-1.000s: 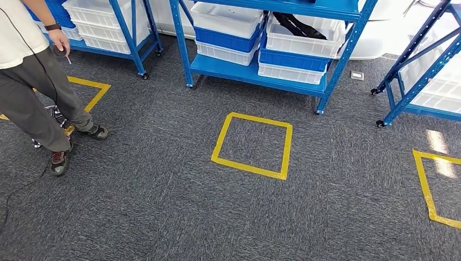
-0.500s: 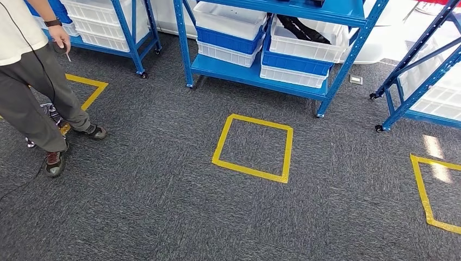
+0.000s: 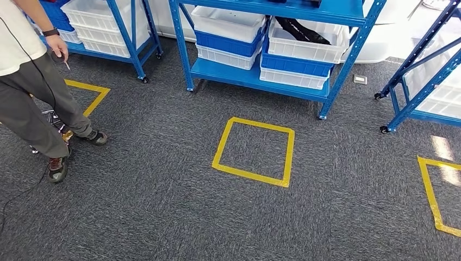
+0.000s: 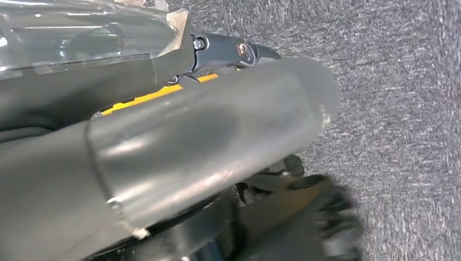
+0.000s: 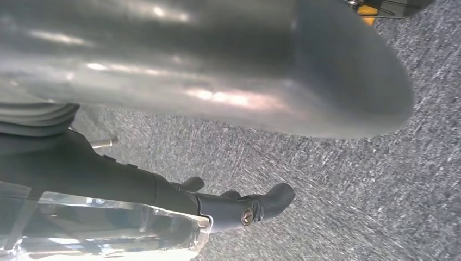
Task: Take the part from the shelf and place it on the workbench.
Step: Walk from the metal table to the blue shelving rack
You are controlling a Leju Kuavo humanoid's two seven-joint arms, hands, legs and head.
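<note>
A blue shelf (image 3: 255, 76) stands ahead of me in the head view, stacked with white and blue bins. A black elongated part (image 3: 301, 30) lies in the upper white bin (image 3: 307, 48) on its right side. My left hand (image 4: 190, 147) hangs over grey carpet, with a thick grey thumb and a dark finger (image 4: 234, 51) stretched out, and it holds nothing. My right hand (image 5: 217, 81) hangs the same way, its dark fingers (image 5: 255, 206) straight and apart with nothing in them.
A yellow tape square (image 3: 254, 151) marks the carpet before the shelf, and another (image 3: 437, 190) lies at the right. More blue racks stand at far left (image 3: 128, 38) and right (image 3: 424, 81). A person (image 3: 32, 92) stands at the left, a cable trailing on the floor.
The whole head view has shifted slightly, so the camera moved; the shelf and tape square sit a little lower in the picture. The person has stayed at the left with small steps.
</note>
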